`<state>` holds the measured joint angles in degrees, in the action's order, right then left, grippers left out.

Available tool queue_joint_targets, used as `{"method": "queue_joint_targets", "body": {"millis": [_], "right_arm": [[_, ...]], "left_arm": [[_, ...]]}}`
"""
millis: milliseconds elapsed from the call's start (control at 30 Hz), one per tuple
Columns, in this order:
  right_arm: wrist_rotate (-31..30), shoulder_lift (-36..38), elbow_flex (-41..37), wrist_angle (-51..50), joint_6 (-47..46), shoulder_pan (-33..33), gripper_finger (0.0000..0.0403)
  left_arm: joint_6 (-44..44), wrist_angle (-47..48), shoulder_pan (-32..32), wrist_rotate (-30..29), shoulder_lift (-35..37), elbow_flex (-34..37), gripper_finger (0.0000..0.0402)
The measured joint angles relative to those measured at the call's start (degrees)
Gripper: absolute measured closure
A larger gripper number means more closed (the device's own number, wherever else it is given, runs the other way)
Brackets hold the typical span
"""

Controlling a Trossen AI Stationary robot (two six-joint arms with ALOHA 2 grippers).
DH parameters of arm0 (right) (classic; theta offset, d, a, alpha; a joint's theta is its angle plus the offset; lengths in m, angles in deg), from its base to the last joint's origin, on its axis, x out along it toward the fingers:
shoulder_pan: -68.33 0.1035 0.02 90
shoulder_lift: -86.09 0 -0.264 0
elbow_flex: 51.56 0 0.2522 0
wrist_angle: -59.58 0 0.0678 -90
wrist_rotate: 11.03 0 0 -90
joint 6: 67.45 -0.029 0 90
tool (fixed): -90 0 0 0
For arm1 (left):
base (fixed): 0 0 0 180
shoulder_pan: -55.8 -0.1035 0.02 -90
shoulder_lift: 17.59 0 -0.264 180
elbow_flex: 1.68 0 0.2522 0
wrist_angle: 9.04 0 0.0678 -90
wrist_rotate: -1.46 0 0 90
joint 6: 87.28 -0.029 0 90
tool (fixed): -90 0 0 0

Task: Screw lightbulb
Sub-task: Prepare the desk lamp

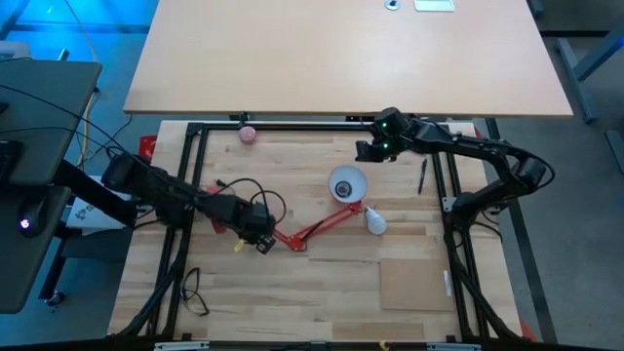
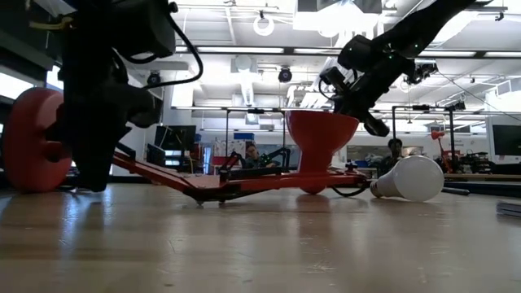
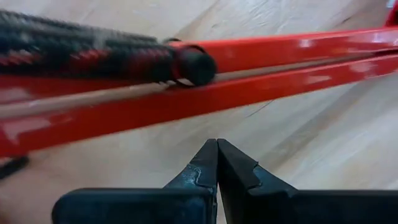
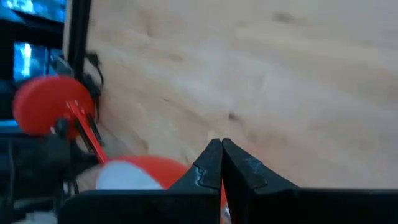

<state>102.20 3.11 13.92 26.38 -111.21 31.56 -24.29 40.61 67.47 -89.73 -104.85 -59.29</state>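
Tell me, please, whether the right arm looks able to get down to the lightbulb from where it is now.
Probably yes. The lightbulb lies in the open on the table, beside the red lamp's shade. The right claw, shut and empty, hovers just beyond that shade, so it must open and clear the shade on the way.

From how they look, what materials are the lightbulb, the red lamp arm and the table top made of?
The lightbulb: matte white, probably frosted glass or plastic; the look leaves it open. The red lamp arm: likely painted metal, shown by its glossy red coat and thin straight bars. The table top: wood, shown by its pale planks with visible grain and seams.
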Motion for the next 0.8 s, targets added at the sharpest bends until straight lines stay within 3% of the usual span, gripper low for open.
{"method": "queue_joint_targets", "body": {"millis": [300, 800], "right_arm": [[-0.78, 0.15, -0.02, -3.67, -1.27, 9.91, 0.0403], [-1.53, 0.15, -0.04, -6.34, -6.78, 20.60, 0.0403]], "left_arm": [[-10.81, 3.52, -5.44, 0.70, 0.00, 0.04, 0.0401], [-31.26, 9.33, -13.30, -4.65, 0.00, 0.06, 0.0402]]}}
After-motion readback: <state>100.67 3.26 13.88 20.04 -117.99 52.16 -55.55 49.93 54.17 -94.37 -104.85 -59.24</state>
